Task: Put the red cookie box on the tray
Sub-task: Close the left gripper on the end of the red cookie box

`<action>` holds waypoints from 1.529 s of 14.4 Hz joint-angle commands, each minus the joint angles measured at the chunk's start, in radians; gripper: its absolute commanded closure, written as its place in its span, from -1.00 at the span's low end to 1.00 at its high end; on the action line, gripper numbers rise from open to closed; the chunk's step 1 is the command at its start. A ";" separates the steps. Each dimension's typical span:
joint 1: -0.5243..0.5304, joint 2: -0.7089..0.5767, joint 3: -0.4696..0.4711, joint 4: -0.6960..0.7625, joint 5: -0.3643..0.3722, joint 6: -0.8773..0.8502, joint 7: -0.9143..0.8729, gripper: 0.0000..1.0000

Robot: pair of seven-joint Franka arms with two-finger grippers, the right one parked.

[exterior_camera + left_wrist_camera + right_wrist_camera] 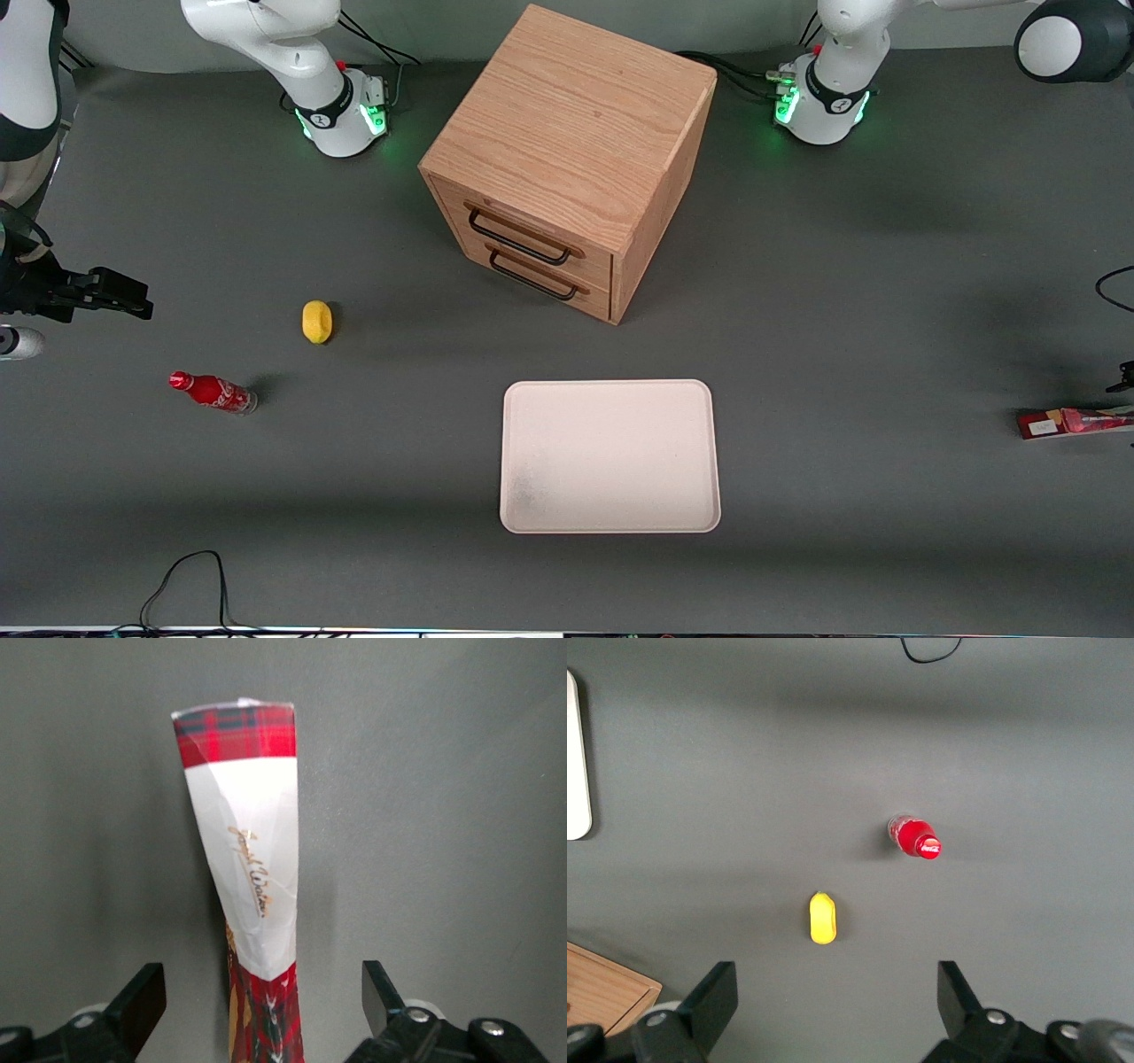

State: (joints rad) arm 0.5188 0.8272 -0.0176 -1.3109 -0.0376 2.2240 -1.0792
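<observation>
The red cookie box [248, 842] rests on the grey table with a narrow red, white and tartan edge facing up. In the front view the red cookie box [1076, 422] lies at the working arm's end of the table, far sideways from the tray [611, 523]. My gripper [261, 992] hovers above the box and is open: one black finger [142, 1001] stands on each side of the box, both clear of it. The cream-white tray is bare and sits in front of the drawers, nearer to the front camera.
A wooden two-drawer cabinet [567, 159] stands mid-table, farther from the front camera than the tray. A yellow lemon [316, 321] and a small red cola bottle [213, 392] lie toward the parked arm's end. A black cable [186, 576] loops at the table's near edge.
</observation>
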 commanded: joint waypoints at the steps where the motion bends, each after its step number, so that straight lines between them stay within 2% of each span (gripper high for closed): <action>1: -0.009 0.000 0.007 0.004 0.001 0.006 -0.002 -0.10; 3: -0.009 0.000 0.007 0.009 0.002 0.006 0.007 0.83; 4: -0.008 0.000 0.007 0.010 0.002 0.006 0.011 1.00; 9: -0.008 -0.013 0.008 0.041 0.010 -0.041 0.019 1.00; 11: -0.008 -0.023 0.007 0.094 0.033 -0.140 0.024 1.00; 15: 0.006 -0.062 0.005 0.273 0.033 -0.407 0.027 1.00; 17: 0.009 -0.098 0.005 0.332 0.033 -0.509 0.031 1.00; 22: 0.038 -0.267 0.004 0.347 0.024 -0.618 0.053 1.00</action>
State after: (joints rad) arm 0.5431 0.6286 -0.0142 -0.9574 -0.0143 1.6538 -1.0446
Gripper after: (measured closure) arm 0.974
